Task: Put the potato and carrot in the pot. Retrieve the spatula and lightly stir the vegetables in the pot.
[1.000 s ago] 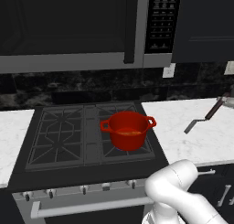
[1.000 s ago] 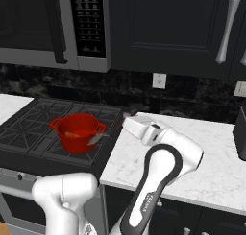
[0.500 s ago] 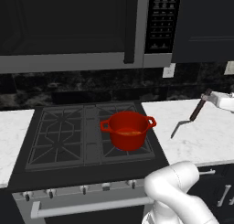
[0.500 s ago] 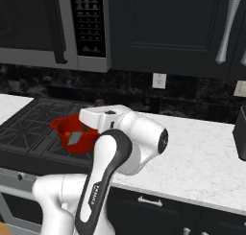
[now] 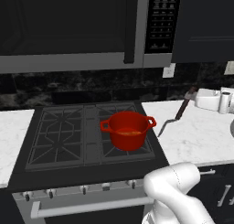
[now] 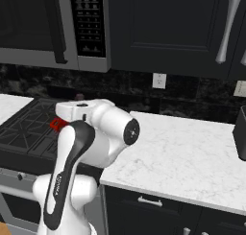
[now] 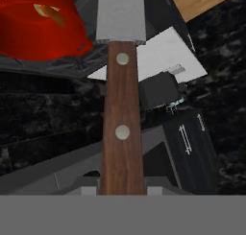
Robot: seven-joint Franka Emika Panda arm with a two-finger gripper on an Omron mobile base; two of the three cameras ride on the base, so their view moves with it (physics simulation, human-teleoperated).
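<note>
- The spatula (image 7: 121,85) has a brown wooden handle with two pale rivets and a flat grey blade; the gripper (image 5: 191,94) is pinching its handle, in the air over the white counter (image 5: 196,136), to the right of the pot (image 5: 128,129).
- The red pot stands on the dark stove (image 5: 59,141); inside it lies an orange piece, the carrot (image 7: 50,13).

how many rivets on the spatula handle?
2. Both sit on the centre line of the spatula handle in the hand view: one near the blade, one nearer the gripper. More may be hidden inside the grip.
</note>
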